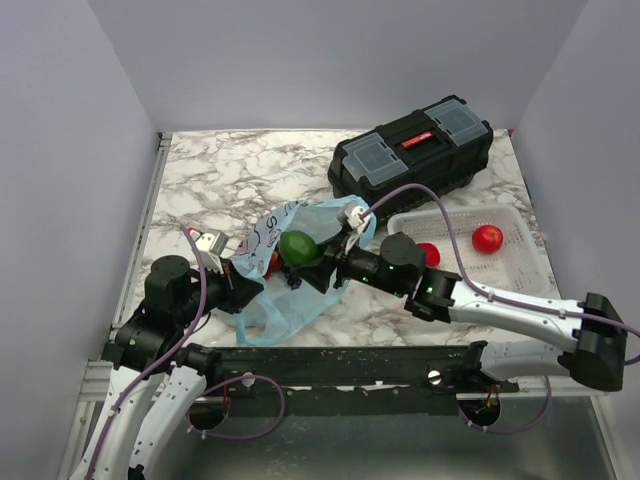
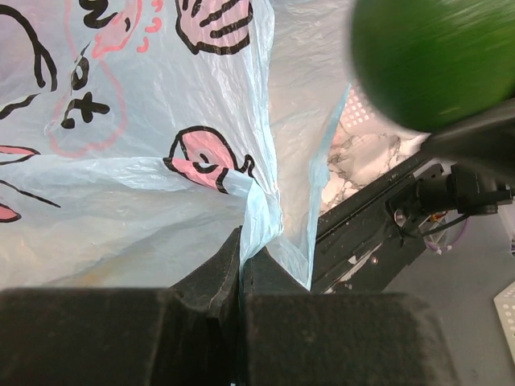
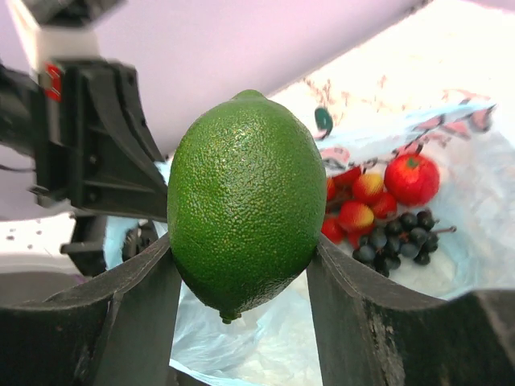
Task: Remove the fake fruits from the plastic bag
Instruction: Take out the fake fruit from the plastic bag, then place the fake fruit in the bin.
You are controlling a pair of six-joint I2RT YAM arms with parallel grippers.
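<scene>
Little here can be read: the toolbox (image 1: 410, 150) at the back of the bench (image 1: 230, 180) has a red label on its lid, too small to make out, and the bag (image 1: 262, 305) carries dark letter-like strokes among pink shell figures, none forming a word I can read. There is one lime (image 3: 245, 201), and the right pincer (image 3: 241, 251) is clamped on it, one finger against each side, holding it in the air over the bag's open mouth and clear of the film. The left pincer (image 2: 241, 261) has its jaws together on a fold of the pale blue film at the bag's near edge. The bag lies crumpled on the bench between the two arms. Inside it, from the right wrist view, I count one round red fruit (image 3: 411, 178), one bunch of dark grapes (image 3: 398, 237) just beside it, and a cluster of small red and yellow-red pieces (image 3: 354, 209) touching the grapes, too crowded to count. To the right stands one white basket (image 1: 520, 275), near the toolbox, with two red fruits in it: one (image 1: 488, 238) toward the back, the other (image 1: 428, 254) at the left end, partly hidden by the right arm. So one bag, one basket, one toolbox, one green fruit aloft, and three round red ones seen across bag and basket.
</scene>
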